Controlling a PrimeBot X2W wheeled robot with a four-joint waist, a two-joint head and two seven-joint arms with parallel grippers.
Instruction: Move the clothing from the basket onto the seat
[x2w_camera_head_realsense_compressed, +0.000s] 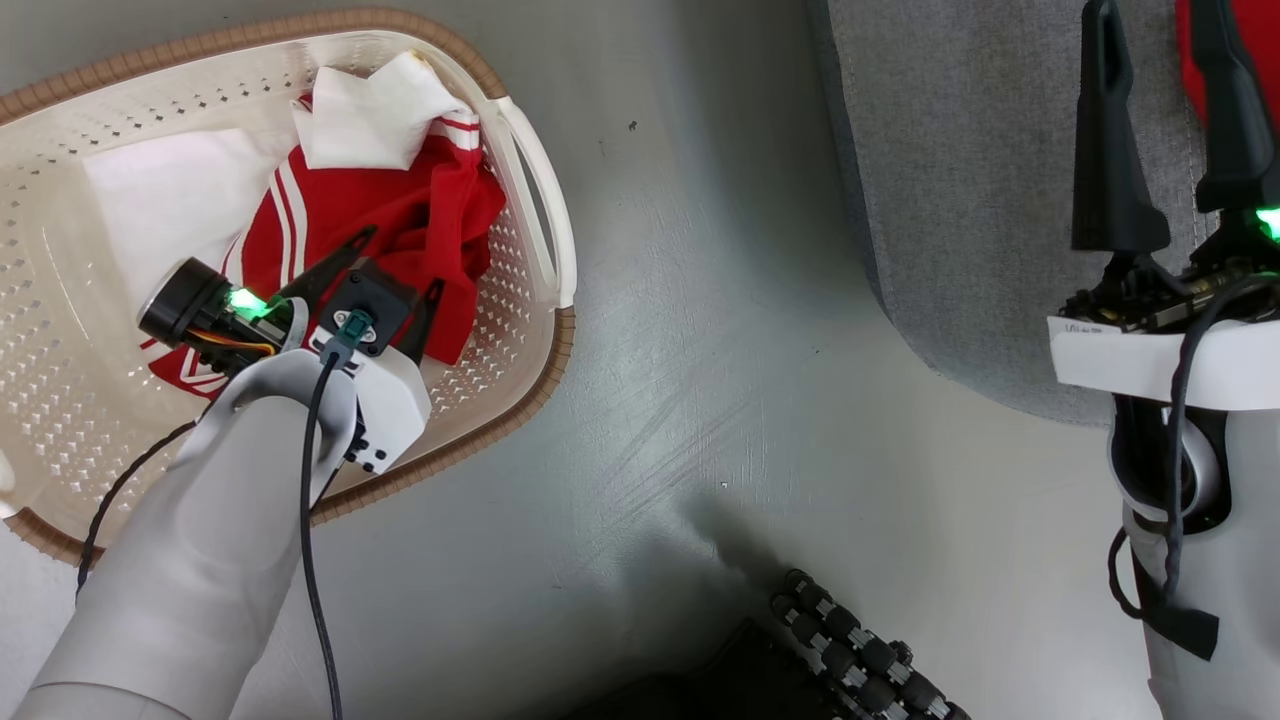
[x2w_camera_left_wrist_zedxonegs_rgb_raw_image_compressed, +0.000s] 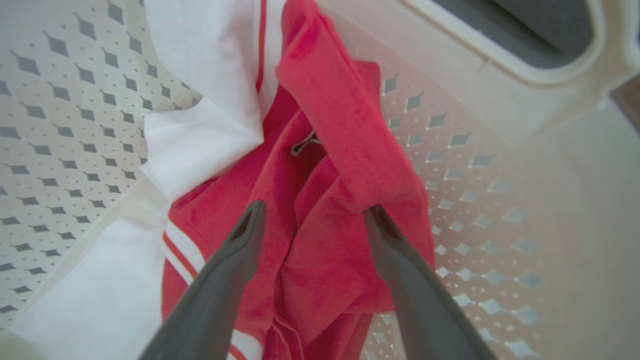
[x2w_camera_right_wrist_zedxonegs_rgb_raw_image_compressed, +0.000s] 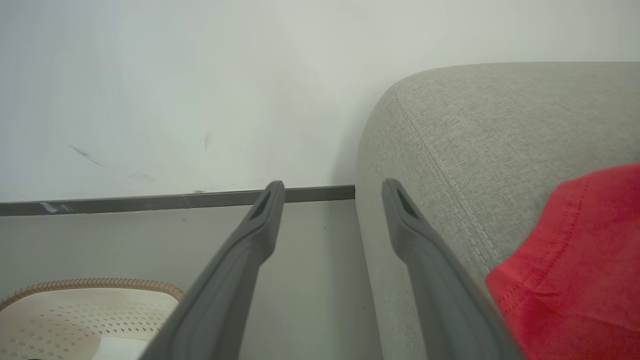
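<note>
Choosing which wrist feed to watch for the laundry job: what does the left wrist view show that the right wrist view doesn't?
Left wrist view, not the right: the open left claw straddling a fold of red-and-white clothing down inside the basket. Right wrist view, not the left: the open right claw near the grey seat, a red garment lying on it, and the wall. Both: the basket's perforated cream plastic and red fabric.

Head camera high, facing steeply down, oval cream perforated plastic basket (x2w_camera_head_realsense_compressed: 45, 300) at left, rounded grey fabric sofa (x2w_camera_head_realsense_compressed: 960, 150) at right, left wrist camera very near inside that basket, right wrist camera low, facing far pale wall (x2w_camera_right_wrist_zedxonegs_rgb_raw_image_compressed: 200, 75), sharing both.
</note>
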